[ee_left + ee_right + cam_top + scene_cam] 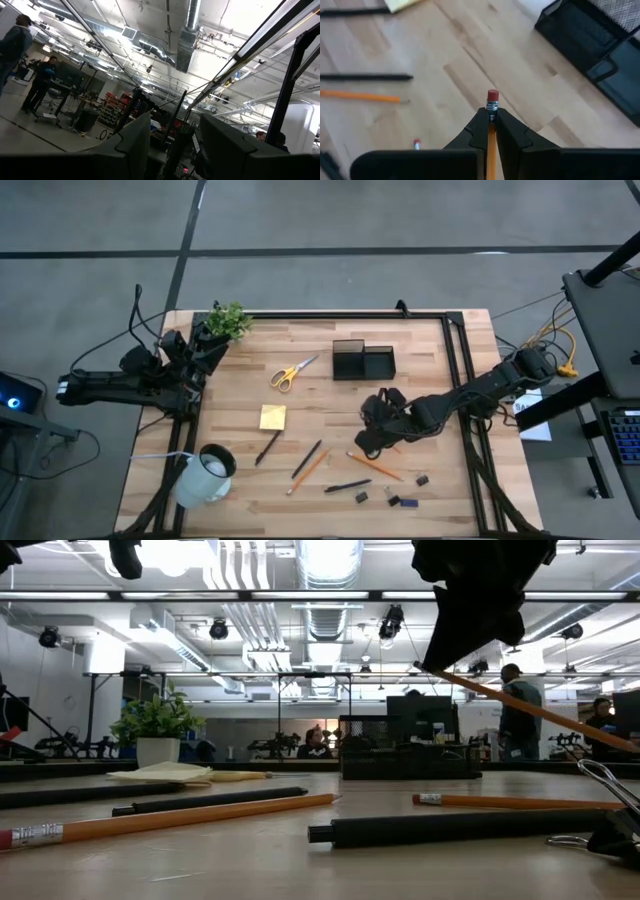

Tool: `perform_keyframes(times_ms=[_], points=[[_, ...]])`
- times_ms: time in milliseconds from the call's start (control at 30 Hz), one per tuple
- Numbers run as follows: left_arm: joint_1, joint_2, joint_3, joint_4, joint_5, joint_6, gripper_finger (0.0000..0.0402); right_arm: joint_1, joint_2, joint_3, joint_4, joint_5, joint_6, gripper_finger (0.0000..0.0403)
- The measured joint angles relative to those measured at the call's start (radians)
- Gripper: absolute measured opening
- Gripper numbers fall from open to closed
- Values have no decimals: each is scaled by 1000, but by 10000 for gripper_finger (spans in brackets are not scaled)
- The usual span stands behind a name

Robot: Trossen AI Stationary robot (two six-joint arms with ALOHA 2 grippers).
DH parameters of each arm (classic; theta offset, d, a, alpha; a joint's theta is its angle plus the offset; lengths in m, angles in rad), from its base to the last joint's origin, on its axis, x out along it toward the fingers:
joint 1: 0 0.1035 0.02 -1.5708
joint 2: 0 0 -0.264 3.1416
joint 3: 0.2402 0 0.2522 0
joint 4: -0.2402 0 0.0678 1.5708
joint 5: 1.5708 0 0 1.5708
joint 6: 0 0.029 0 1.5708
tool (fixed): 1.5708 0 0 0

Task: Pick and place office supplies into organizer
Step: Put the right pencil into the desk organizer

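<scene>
My right gripper [368,442] [492,112] hangs over the table's middle, near of the black organizer [363,360] [600,45], shut on an orange pencil [530,710]. On the table lie two more pencils [310,470] [375,466], dark pens [306,459] [267,447] [347,486], yellow-handled scissors [292,372], a yellow sticky-note pad [273,417] and small dark clips [392,498]. My left gripper [200,350] [172,155] waits at the far left, open, pointing up, with nothing between its fingers. My right gripper pinches the pencil between its two fingers just behind the metal band [492,116]. The red eraser [492,95] sticks out past the fingertips. The fingers slant down from the table's right. The pencil is lifted clear and tilted, its shaft [560,722] running back below the gripper.
A white mug [205,473] lies at the near left and a small green plant [228,320] stands at the far left corner. A black frame rail [455,380] runs along the table's right side. People stand in the room beyond the table.
</scene>
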Motion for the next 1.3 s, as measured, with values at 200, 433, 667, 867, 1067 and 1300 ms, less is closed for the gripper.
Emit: perform_keyframes(times_ms=[200, 433, 667, 867, 1067, 1300], points=[[0, 0, 0, 0, 0, 0, 157, -13, 0, 0, 63, 35, -15, 12], [0, 0, 0, 0, 0, -1, 157, -48, 0, 0, 150, 42, -91, 12], [0, 0, 0, 0, 0, -2, 157, -79, -5, -1, 216, 41, -158, 12], [0, 0, 0, 0, 0, -2, 157, -109, -5, -2, 291, 40, -222, 12], [0, 0, 0, 0, 0, -2, 157, -146, -5, -2, 364, 40, -299, 12], [0, 0, 0, 0, 0, 0, 157, -186, -22, -2, 396, 39, -354, 12]])
